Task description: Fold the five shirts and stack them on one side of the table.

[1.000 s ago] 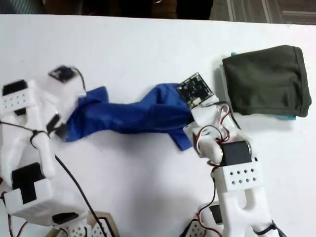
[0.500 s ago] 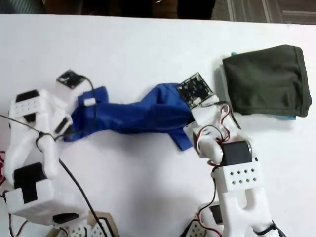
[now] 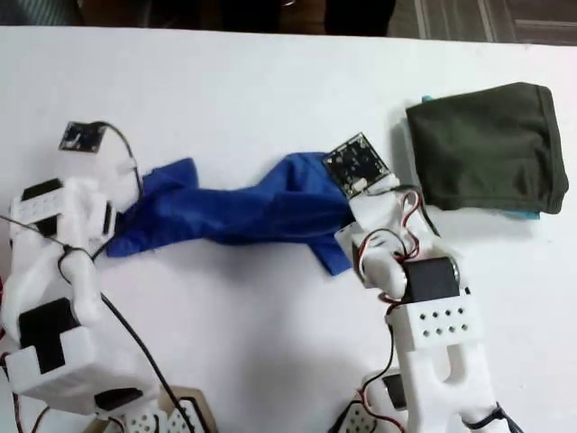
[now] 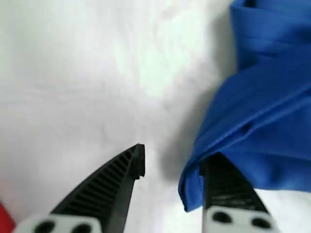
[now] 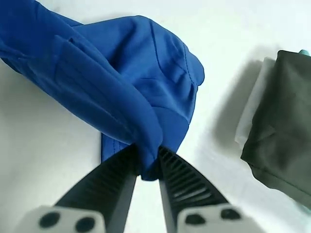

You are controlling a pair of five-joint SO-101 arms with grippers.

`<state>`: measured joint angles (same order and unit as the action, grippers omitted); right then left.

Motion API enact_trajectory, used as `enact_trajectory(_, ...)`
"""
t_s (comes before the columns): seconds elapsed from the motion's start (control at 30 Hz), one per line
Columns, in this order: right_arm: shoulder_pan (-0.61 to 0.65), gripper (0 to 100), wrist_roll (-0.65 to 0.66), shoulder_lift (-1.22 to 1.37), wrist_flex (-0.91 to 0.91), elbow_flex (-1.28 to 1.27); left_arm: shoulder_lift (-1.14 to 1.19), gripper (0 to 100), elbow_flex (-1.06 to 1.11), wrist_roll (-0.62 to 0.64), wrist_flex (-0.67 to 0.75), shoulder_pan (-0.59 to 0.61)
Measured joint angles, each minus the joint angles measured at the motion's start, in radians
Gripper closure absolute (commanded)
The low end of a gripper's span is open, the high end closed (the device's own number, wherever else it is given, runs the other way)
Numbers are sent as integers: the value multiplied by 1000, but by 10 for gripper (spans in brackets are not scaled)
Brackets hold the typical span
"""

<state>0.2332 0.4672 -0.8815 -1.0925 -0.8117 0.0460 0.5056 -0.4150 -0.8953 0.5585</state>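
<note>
a twisted blue shirt (image 3: 243, 212) lies on a white table (image 3: 270, 81), with my fingers at both of its ends.
a folded dark green shirt (image 3: 487, 144) lies flat on the table, a teal edge (image 3: 530, 215) peeking out from under it. the blue shirt is bunched into a loose rope, starting just beside the green shirt and running away from it. my right fingers (image 5: 158, 156) are pinched tight on the blue end nearest the green shirt. my left fingers (image 4: 133, 162) are at the end farthest from the green shirt, spread wide, one tip against the cloth's edge, the other over bare table.
</note>
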Motion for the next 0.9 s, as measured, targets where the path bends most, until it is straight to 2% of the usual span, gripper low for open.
enact_trajectory(0.4,0,981,0,0,0,0,0,797,9,-3,0,48)
enact_trajectory(0.5,0,981,0,0,0,0,-2,797,-28,-2,-112,49)
enact_trajectory(0.73,0,981,0,0,0,0,-80,797,-150,66,-497,-2)
enact_trajectory(0.9,0,981,0,0,0,0,-84,797,-152,78,-568,-61)
